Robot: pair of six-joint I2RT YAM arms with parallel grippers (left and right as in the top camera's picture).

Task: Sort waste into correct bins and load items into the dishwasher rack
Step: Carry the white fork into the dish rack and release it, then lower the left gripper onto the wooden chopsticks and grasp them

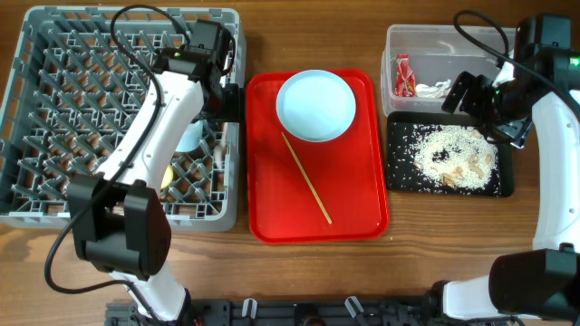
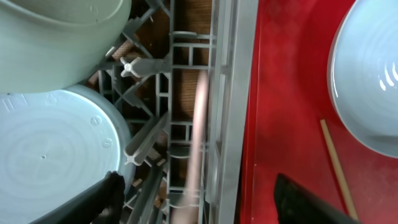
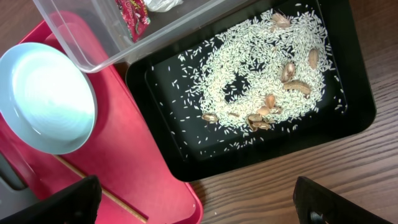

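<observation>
Fingers [image 2: 106, 199] of your left gripper [image 2: 198, 190] stand spread wide with nothing between them, hovering over the right-hand wall of the dishwasher rack [image 1: 54, 54], at about 3 o'clock of it. Your right gripper [image 3: 193, 196] is likewise parted and empty, above the black tray [image 3: 348, 118] holding the rice leftovers [image 3: 261, 68]. The wrapper [image 1: 403, 75] and tissue [image 1: 435, 89] lie in the clear tub [image 1: 399, 41].

A pale bowl [image 2: 50, 149] sits in the rack beside what may be another [image 2: 62, 31], though the wrist view crops it.

By my judgement two items are left: the bowl [image 1: 315, 106] at 12 o'clock of the red tray [image 1: 362, 208], and the chopstick [image 1: 306, 177] running from centre toward 5 o'clock. For the bowl, put one finger inside the rim at its 9 o'clock side. Close firmly, lift clear of the rack wall, then seat it between pegs.
</observation>
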